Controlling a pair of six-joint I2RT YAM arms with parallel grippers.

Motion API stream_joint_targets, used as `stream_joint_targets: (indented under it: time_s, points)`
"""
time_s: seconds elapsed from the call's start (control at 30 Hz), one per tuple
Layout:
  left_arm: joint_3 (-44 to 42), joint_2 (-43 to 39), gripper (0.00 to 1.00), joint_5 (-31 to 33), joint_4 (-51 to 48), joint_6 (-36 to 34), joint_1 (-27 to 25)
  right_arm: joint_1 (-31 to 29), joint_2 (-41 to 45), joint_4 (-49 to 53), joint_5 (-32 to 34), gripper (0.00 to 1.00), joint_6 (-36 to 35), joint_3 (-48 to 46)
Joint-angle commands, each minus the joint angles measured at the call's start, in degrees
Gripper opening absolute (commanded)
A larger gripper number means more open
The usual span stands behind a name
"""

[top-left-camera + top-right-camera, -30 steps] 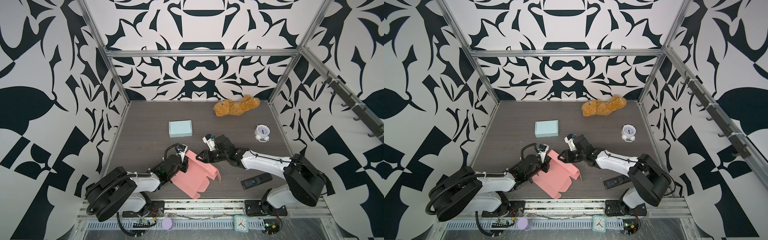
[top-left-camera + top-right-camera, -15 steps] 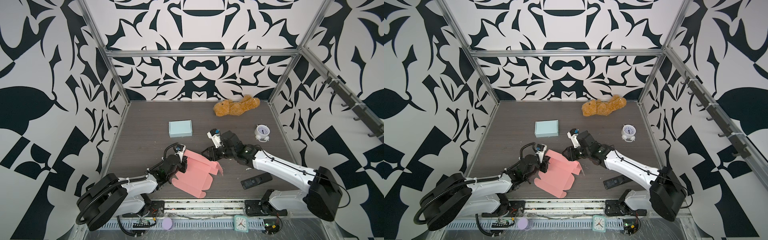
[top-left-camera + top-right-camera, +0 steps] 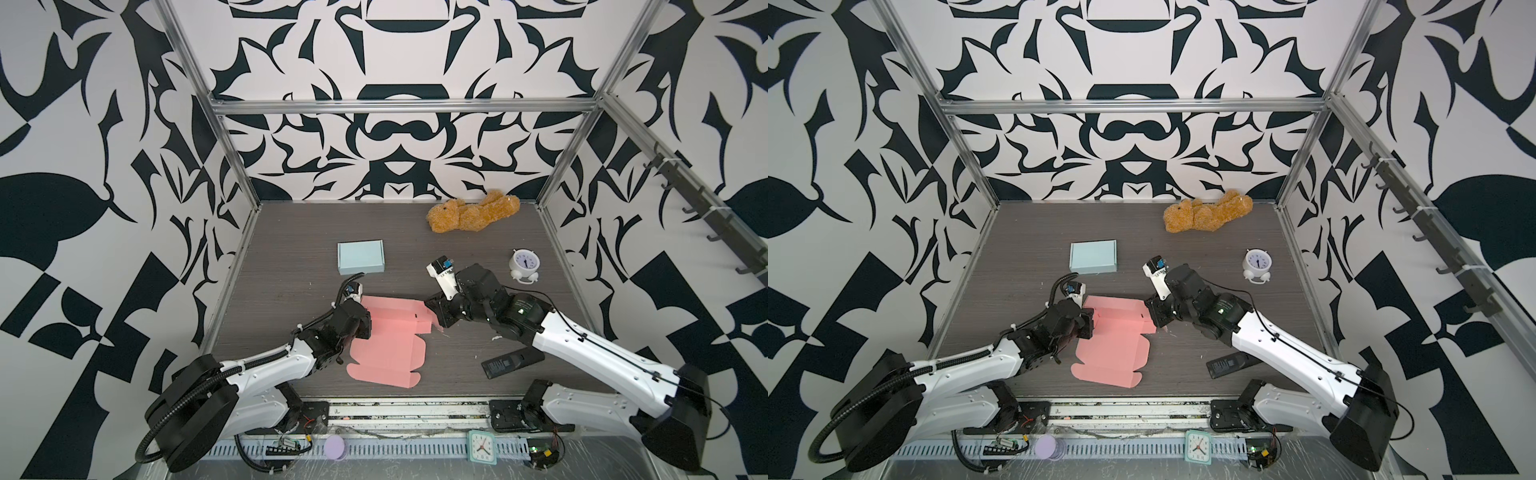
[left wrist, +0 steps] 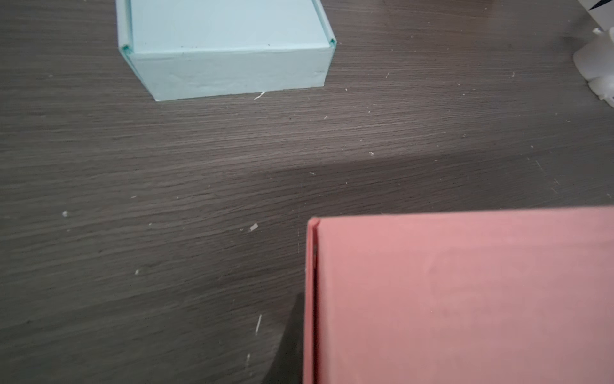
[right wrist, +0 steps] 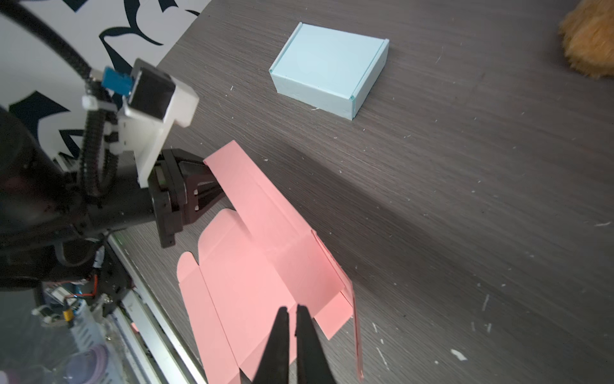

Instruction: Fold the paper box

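Paper box [image 3: 390, 345], pink, lies opened out near the front of the table [image 3: 291, 249], between the two grippers.

The left gripper [image 3: 368, 322] is at the sheet's left end. In the right wrist view its jaws are closed on the end of the far strip [image 5: 207, 189], which tilts up off the table. The right gripper [image 5: 292, 311] has its fingers pressed together, tips over the sheet's right end by a small side flap. Whether any paper sits between them I cannot tell. The rest of the sheet lies flat with its creases showing, and no walls enclose any space. Behind it stands a blue box [image 3: 360, 257], lid shut, so its inside is hidden. A teddy [image 3: 473, 212] lies at the back, a clock [image 3: 524, 264] to the right and a remote [image 3: 511, 363] beside the right arm.
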State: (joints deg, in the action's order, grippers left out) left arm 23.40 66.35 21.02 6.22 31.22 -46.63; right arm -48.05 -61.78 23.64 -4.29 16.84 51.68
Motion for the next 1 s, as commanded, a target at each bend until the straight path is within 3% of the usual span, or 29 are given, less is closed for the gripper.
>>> stream_joint_targets:
  time_s: [0.0,0.17,0.37,0.97]
  points:
    - [2.71,-0.50,0.11,1.39,-7.00,4.40,-0.21,-1.50,2.10,1.69,4.64,0.03,-2.59,2.09]
    - [3.35,-1.74,0.11,0.96,-8.80,5.47,-0.26,-2.75,0.83,3.06,5.17,0.00,-2.89,2.44]
    - [4.02,-2.50,0.11,-0.07,-10.49,5.87,-0.28,-4.89,-3.76,8.08,10.39,0.00,-3.31,5.74]
    - [5.23,-2.38,0.11,-0.80,-12.21,6.22,-0.30,-7.49,-13.27,8.14,14.78,0.00,-5.11,9.36]
